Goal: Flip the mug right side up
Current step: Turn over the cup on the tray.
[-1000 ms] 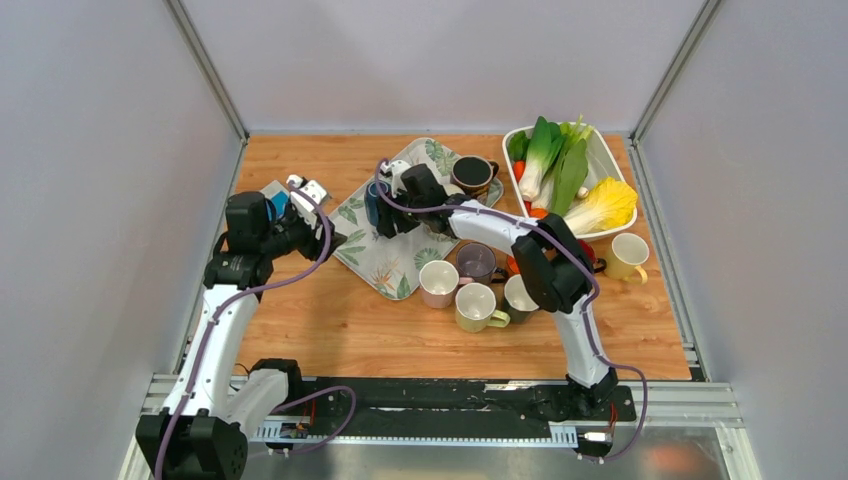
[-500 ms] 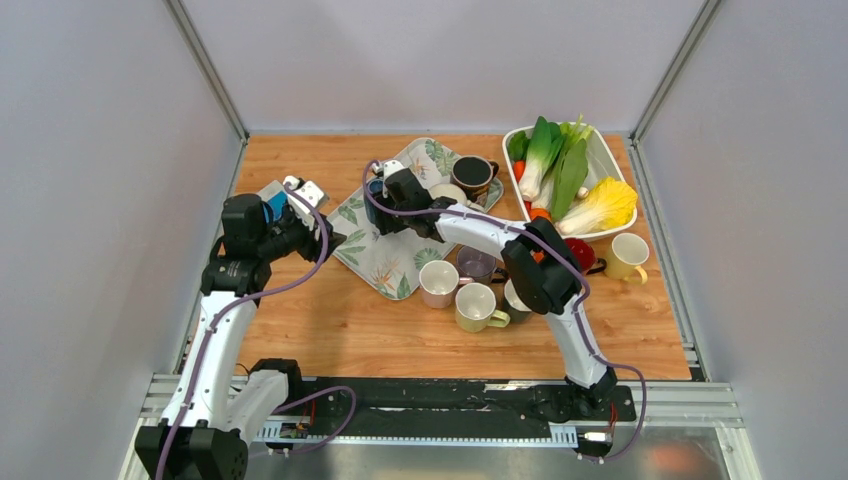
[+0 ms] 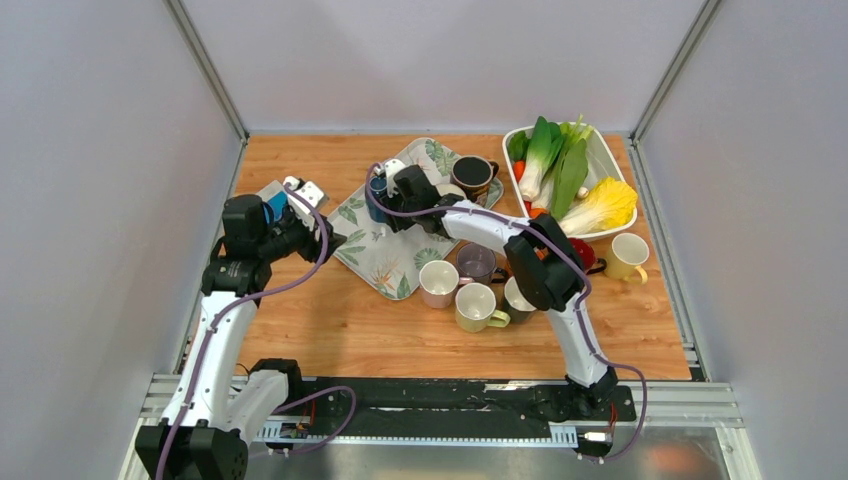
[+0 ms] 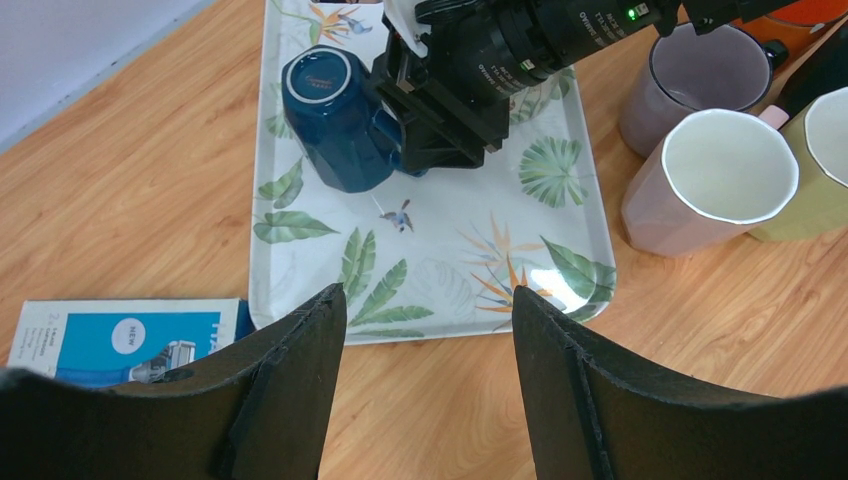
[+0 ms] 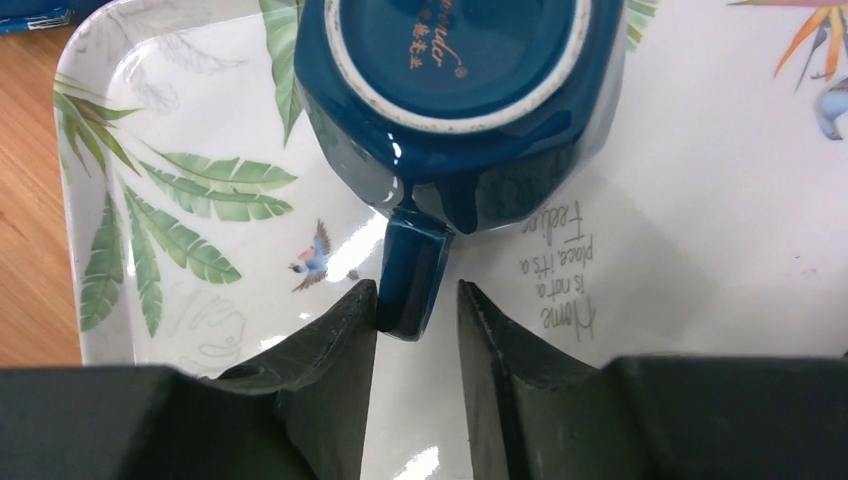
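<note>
Finds the dark blue mug (image 5: 460,90) upside down, base ring up and rim down, on the leaf-print tray (image 5: 700,200), close to the tray's far-left edge, with its handle (image 5: 412,270) pointing at the right claw (image 5: 417,298). Has that claw low over the tray, one finger on either side of the handle and jaws narrow: one finger against the handle, the other just touching or a sliver off. Cannot tell whether truly clamped. Has the left claw (image 4: 428,300) hovering over the worktop (image 3: 350,330) just off the tray's near-left edge, jaws wide apart, nothing between them. Shows a blue-and-white booklet (image 4: 110,340) flat on the worktop beside the tray's left corner. Groups upright mugs off the tray's near-right edge: a pink mug (image 4: 710,180), a purple mug (image 4: 690,85) behind it, a yellow-green mug (image 4: 820,170) just beside the pink. Adds a brown mug (image 3: 472,175) upright at the tray's far corner, a white basin (image 3: 603,150) of leafy vegetables at the worktop's far-right corner, and a yellow mug (image 3: 628,255) near the right edge.
</note>
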